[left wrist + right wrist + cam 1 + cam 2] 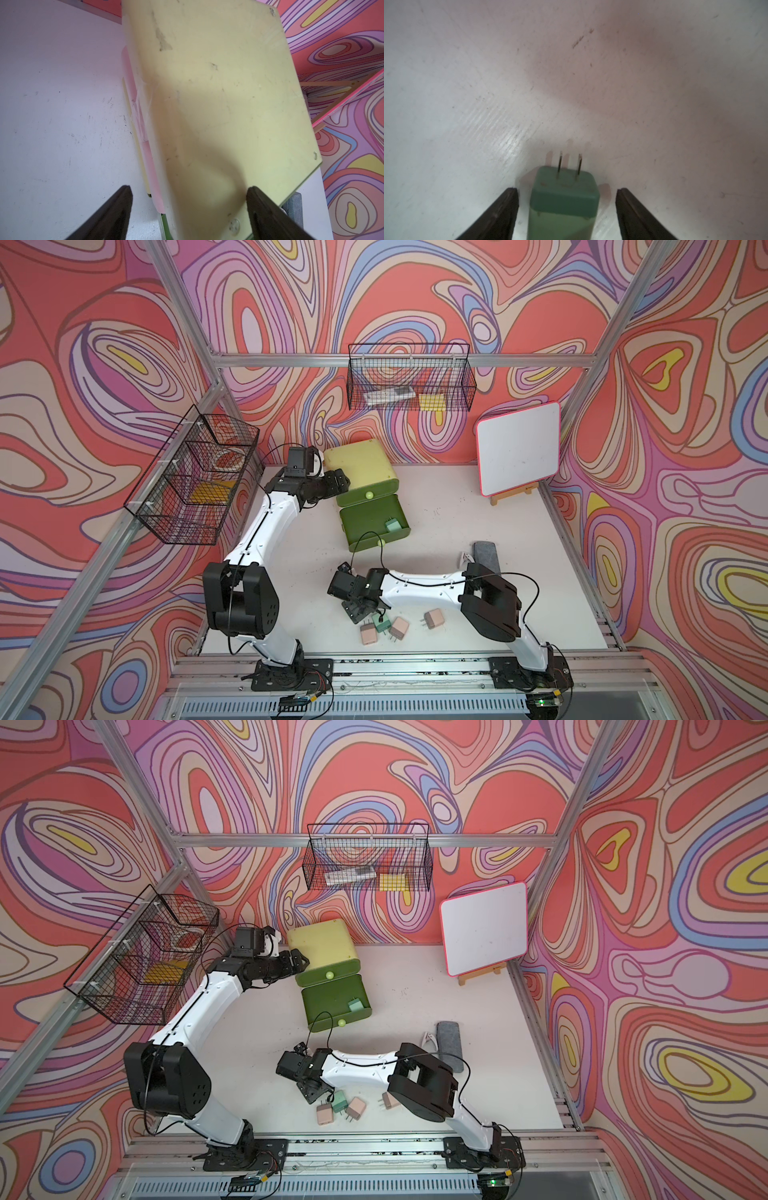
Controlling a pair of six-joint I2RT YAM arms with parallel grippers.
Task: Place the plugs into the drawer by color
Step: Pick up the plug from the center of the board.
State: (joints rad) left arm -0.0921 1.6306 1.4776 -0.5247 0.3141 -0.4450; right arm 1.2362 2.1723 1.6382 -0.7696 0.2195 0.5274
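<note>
Scuffed white tabletop [457, 506] lies under both my arms, walled round by swirling pink, purple and orange pattern; my right gripper [566, 190] points down at it with the jaws standing wide; a mint plug [564, 199] sits between them, its two prongs pointing out past my fingertips; bare table shows on each side of it, so neither of my fingers [500, 214] touches it and I hold nothing. In both top views three pink plugs [400, 627] lie on the table close to those jaws; two sit just beside the mint plug, one on either side, and the third lies a little farther off, toward my right elbow.

My left gripper [189, 192] is up at the drawer cabinet [218, 93], at a front corner of its pale yellow-green top; the jaws are parted, closed on nothing, with one finger over the top and the other off its side over the table; whether either presses on the plastic I cannot tell. Down the cabinet's front from my left jaws an olive open drawer [365, 526] is pulled well out; a second mint plug [392, 525] lies inside it, on the side away from those jaws.

A grey eraser [486, 558] lies well apart from my right jaws, by my right elbow; a whiteboard [519, 448] leans on its easel, far from both.
</note>
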